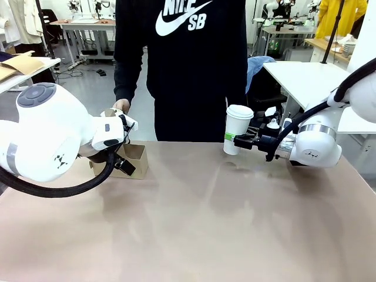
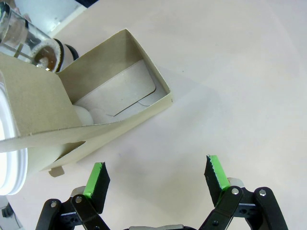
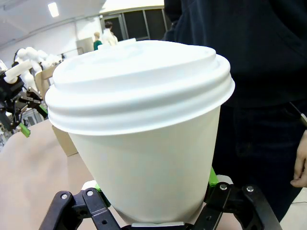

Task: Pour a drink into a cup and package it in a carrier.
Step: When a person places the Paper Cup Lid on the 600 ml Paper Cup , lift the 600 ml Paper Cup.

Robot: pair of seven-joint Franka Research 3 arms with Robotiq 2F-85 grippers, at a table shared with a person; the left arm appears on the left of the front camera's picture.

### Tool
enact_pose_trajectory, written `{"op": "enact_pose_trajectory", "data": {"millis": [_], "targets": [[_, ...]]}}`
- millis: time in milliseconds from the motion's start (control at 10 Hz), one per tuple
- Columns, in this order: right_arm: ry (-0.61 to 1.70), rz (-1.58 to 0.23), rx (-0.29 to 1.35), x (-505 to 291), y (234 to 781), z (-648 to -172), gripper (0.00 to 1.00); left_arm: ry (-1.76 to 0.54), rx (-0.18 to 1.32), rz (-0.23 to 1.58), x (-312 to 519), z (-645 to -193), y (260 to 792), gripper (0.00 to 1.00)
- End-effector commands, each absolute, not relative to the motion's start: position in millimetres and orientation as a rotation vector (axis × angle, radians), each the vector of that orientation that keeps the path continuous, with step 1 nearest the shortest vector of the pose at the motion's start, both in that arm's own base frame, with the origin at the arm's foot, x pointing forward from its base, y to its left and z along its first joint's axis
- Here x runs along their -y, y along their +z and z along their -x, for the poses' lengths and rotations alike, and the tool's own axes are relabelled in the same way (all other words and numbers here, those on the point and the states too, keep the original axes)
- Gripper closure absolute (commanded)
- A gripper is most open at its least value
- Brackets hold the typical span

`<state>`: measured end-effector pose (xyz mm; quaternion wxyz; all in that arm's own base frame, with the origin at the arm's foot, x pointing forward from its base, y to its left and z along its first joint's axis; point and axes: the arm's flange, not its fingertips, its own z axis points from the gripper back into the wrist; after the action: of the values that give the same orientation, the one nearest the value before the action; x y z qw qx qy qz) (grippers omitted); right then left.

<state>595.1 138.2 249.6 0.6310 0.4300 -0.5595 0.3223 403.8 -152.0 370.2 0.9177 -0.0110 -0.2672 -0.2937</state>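
Observation:
My right gripper (image 1: 236,140) is shut on the lower part of the cup (image 1: 237,128), a tapered white paper cup with a white lid, held upright just above the table's far edge in front of the person. Close up, the cup (image 3: 144,143) stands between the green pads of the gripper (image 3: 153,213). The brown cardboard carrier (image 1: 137,160) sits at the far left of the table. My left gripper (image 2: 156,177) hangs open over bare table beside the carrier (image 2: 100,62), partly masking it in the front view. A little brown drink can be seen in the glass vessel.
A clear glass vessel (image 2: 21,31) and a white round rim (image 2: 7,143) show behind and beside the carrier's upright panel. The person stands at the far edge, one hand (image 1: 120,106) near the carrier. A white side table (image 1: 305,76) stands at the back right.

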Motion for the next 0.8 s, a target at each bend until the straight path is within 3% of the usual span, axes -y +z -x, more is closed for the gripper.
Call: {"op": "enact_pose_trajectory", "data": {"millis": [0, 400, 700], "targets": [[0.740, -0.987, 1.289, -140, 255, -596, 0.20, -0.604, 0.550, 0.025, 152, -404, 370, 0.00], [0.738, -0.984, 1.281, -138, 250, -595, 0.20, -0.604, 0.550, 0.025, 152, -404, 370, 0.00], [0.822, -0.977, 1.309, -129, 345, -561, 0.20, -0.604, 0.550, 0.025, 152, -404, 370, 0.00]]}}
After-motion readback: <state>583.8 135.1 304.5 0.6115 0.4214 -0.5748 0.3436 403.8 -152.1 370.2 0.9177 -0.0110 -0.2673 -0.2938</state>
